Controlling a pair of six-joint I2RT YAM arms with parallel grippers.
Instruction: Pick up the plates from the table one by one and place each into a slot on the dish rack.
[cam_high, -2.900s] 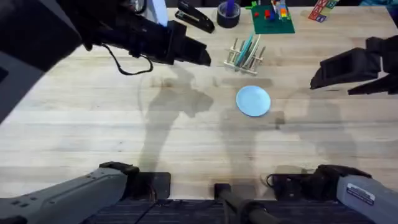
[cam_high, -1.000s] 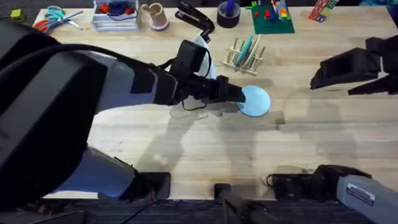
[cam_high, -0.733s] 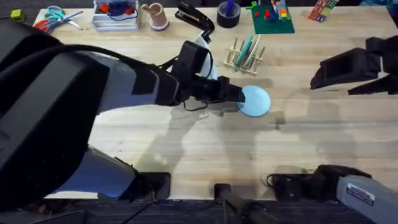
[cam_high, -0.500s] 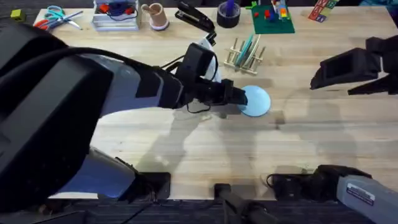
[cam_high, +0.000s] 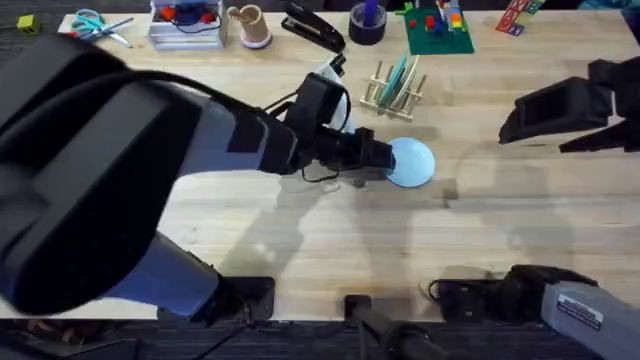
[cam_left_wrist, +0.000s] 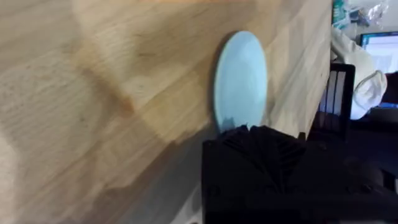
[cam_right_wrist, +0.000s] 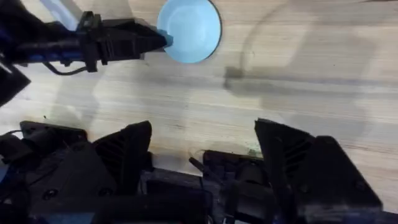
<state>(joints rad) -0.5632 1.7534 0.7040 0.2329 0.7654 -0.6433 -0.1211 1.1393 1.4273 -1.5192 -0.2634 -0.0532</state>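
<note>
Your left claw (cam_high: 385, 162) reaches the blue plate's (cam_high: 408, 162) left rim at frame centre; it's shut. The rack (cam_high: 392, 88) above already holds plates; this one remains on the counter (cam_high: 300, 240).

Both arms are chunky grey-and-black tubes, thin black cable looping off the left wrist, matte black angular gripper (cam_high: 378, 158) fingers, white label near the right base.
</note>
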